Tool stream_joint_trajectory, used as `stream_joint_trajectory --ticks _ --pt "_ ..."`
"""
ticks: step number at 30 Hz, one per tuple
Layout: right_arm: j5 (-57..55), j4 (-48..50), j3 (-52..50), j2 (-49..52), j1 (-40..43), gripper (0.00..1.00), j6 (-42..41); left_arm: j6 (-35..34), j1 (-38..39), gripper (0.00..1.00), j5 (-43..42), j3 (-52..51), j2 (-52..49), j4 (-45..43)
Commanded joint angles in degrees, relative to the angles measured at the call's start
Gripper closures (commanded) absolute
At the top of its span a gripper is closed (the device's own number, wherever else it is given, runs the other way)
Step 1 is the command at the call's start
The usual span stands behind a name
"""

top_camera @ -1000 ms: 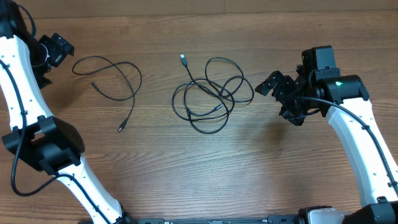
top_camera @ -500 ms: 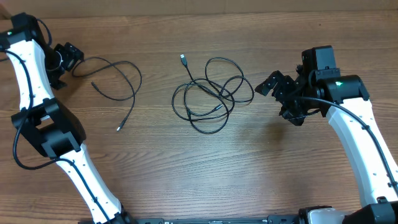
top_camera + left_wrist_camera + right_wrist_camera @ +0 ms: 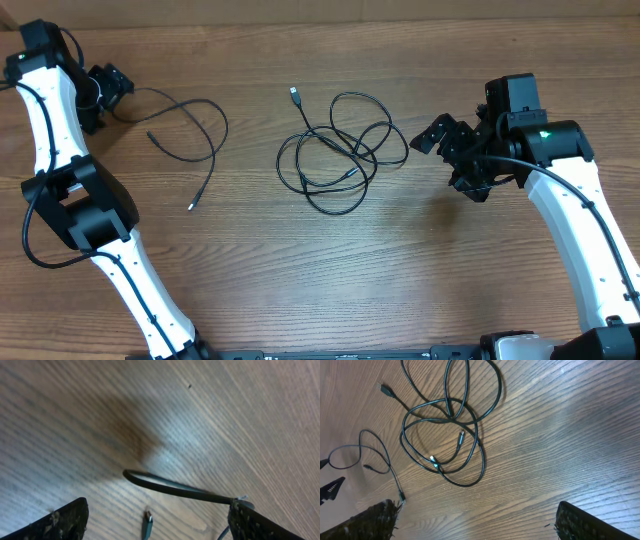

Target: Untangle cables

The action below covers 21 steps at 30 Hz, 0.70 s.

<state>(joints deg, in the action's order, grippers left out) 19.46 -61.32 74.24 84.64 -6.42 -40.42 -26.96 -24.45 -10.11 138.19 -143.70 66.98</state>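
One thin black cable (image 3: pixel 224 128) lies by itself at the left, and my left gripper (image 3: pixel 112 84) sits over the left end of its loop. In the left wrist view that loop (image 3: pixel 175 489) arcs between the wide-apart jaws and meets the right finger (image 3: pixel 250 520); a small plug (image 3: pixel 147 521) lies between the fingers. My left gripper (image 3: pixel 157 510) is open. The other cables (image 3: pixel 345 150) form a tangled pile at the table's middle, with a silver-tipped plug (image 3: pixel 294 93) sticking out at the top left. My right gripper (image 3: pixel 450 150) hangs open to the right of the pile (image 3: pixel 447 412), holding nothing.
The wooden table (image 3: pixel 400 280) carries nothing else. The white left arm (image 3: pixel 60 130) runs along the left edge, the white right arm (image 3: pixel 580 220) along the right. In the right wrist view the separate cable (image 3: pixel 380 452) shows at the left.
My left arm has swung in from the left edge onto the end of the separate cable's loop. Its jaws have narrowed slightly. The right arm and the pile have not moved.
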Motion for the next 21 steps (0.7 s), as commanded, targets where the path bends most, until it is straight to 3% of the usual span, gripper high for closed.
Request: stream_joint_trajectory --ticks 1,8,10,16,21 --pt "-0.4 0.1 0.7 -0.5 0.1 0.0 0.4 6.8 0.7 0.12 1.2 0.3 -0.7 -0.9" --pt "-0.4 0.1 0.7 -0.5 0.1 0.0 0.4 21.7 0.9 0.11 4.4 0.3 -0.7 2.5" --pt "-0.4 0.1 0.7 -0.5 0.1 0.0 0.4 25.2 0.9 0.04 3.6 0.3 -0.6 5.3" --pt "-0.4 0.1 0.7 -0.5 0.1 0.0 0.4 25.3 0.7 0.0 0.1 1.8 1.4 7.5" --pt "-0.4 0.1 0.7 -0.5 0.1 0.0 0.4 28.5 0.8 0.05 -4.6 2.4 5.4 8.3"
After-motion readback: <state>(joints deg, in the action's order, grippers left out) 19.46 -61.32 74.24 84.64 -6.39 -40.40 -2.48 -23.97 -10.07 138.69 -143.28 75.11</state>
